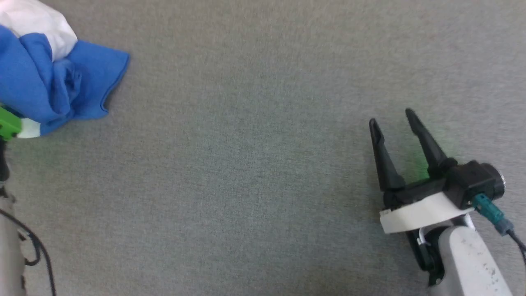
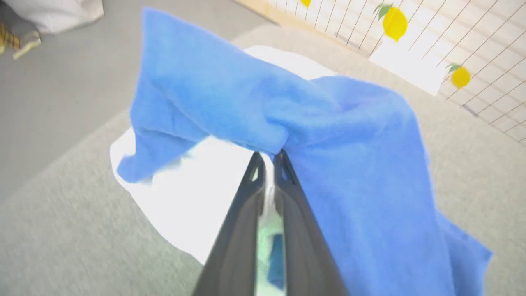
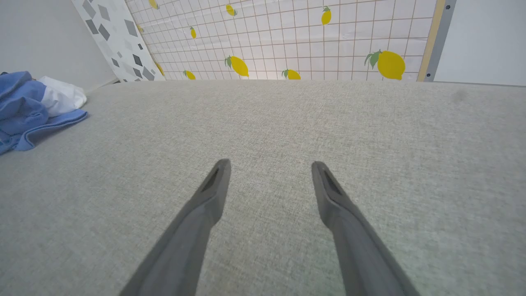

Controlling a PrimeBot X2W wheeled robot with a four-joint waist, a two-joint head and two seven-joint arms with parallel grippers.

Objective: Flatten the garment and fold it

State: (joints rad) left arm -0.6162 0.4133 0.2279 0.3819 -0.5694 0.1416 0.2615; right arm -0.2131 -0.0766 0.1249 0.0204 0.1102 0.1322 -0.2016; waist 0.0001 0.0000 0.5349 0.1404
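Observation:
The garment (image 1: 49,78) is a crumpled heap of blue and white cloth at the far left of the grey surface. In the left wrist view my left gripper (image 2: 269,158) is shut on a fold of the garment (image 2: 328,135), whose blue cloth drapes over the fingertips with white cloth below. My right gripper (image 1: 392,119) stands open low on the right, far from the cloth, with nothing between its fingers. The right wrist view has the right gripper (image 3: 269,168) open over bare fabric and the garment (image 3: 28,107) bunched far to the left.
A grey fabric surface (image 1: 246,164) spreads under both arms. A lemon-patterned tiled wall (image 3: 308,37) stands behind its far edge. The left arm's pale forearm and cables (image 1: 12,246) run along the head view's left edge.

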